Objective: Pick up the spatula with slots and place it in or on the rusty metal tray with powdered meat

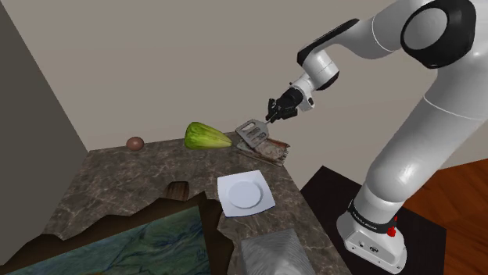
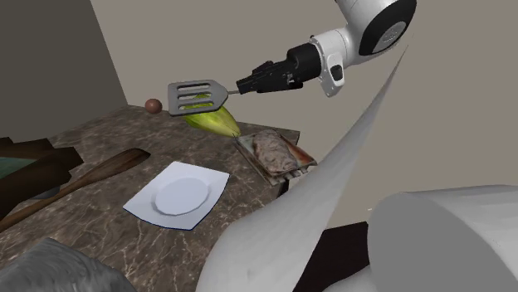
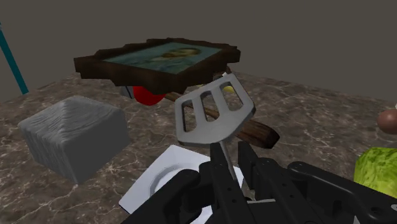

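The grey slotted spatula (image 1: 252,131) (image 2: 196,95) (image 3: 213,114) hangs in the air, its thin handle clasped by my black gripper (image 1: 275,114) (image 2: 246,85) (image 3: 230,164), which is shut on it. Its blade juts out level from the fingers. The rusty tray (image 1: 280,155) (image 2: 300,156) with brownish powdered meat (image 2: 274,152) rests at the marble counter's far corner. In the shoulder view the blade hovers just above the tray's far-left end; in the second exterior view it floats higher and to the tray's left, over the green vegetable.
A green leafy vegetable (image 1: 206,136) (image 2: 212,120) lies beside the tray, a small brown ball (image 1: 135,143) (image 2: 153,105) farther along. A white square plate (image 1: 245,193) (image 2: 179,195), a wooden spoon (image 2: 80,178), a grey block (image 3: 75,134) and a framed picture (image 3: 159,60) share the counter (image 1: 117,180).
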{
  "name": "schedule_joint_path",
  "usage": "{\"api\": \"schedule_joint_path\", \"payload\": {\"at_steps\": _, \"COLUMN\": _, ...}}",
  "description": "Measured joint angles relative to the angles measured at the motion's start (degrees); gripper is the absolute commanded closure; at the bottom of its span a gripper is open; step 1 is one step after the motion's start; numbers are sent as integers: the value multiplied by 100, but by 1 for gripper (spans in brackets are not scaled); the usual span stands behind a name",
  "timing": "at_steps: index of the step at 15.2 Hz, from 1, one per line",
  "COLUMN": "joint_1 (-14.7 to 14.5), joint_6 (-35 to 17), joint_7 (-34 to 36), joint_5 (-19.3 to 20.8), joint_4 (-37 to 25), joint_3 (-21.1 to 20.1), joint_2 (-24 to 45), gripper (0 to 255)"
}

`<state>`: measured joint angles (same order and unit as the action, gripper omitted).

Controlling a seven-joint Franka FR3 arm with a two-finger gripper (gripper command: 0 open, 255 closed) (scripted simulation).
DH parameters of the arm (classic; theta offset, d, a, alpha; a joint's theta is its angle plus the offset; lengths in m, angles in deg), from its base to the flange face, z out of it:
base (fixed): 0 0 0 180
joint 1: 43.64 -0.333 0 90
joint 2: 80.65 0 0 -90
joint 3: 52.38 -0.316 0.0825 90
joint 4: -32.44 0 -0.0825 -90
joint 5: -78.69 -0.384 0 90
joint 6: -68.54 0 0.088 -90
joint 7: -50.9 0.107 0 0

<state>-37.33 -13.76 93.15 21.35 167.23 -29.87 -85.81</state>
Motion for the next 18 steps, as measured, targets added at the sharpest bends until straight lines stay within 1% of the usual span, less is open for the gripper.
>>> {"api": "schedule_joint_path", "payload": {"at_steps": 5, "joint_1": 143, "joint_6": 553, "joint_7": -55, "joint_5": -134, "joint_4": -1235, "joint_3": 159, "joint_2": 1073, "gripper": 255}}
{"api": "schedule_joint_path", "payload": {"at_steps": 7, "joint_1": 245, "joint_6": 803, "joint_7": -31, "joint_5": -221, "joint_4": -1804, "joint_3": 196, "joint_2": 1528, "gripper": 255}}
{"api": "schedule_joint_path", "payload": {"at_steps": 8, "joint_1": 337, "joint_6": 999, "joint_7": 24, "joint_5": -300, "joint_4": -2251, "joint_3": 215, "joint_2": 1854, "gripper": 255}}
{"api": "schedule_joint_path", "payload": {"at_steps": 9, "joint_1": 378, "joint_6": 1054, "joint_7": -5, "joint_5": -334, "joint_4": -2416, "joint_3": 214, "joint_2": 2027, "gripper": 255}}
{"api": "schedule_joint_path", "payload": {"at_steps": 12, "joint_1": 431, "joint_6": 1075, "joint_7": -135, "joint_5": -386, "joint_4": -2602, "joint_3": 195, "joint_2": 2333, "gripper": 255}}
{"api": "schedule_joint_path", "payload": {"at_steps": 18, "joint_1": 435, "joint_6": 927, "joint_7": -435, "joint_5": -413, "joint_4": -2536, "joint_3": 158, "joint_2": 2612, "gripper": 255}}
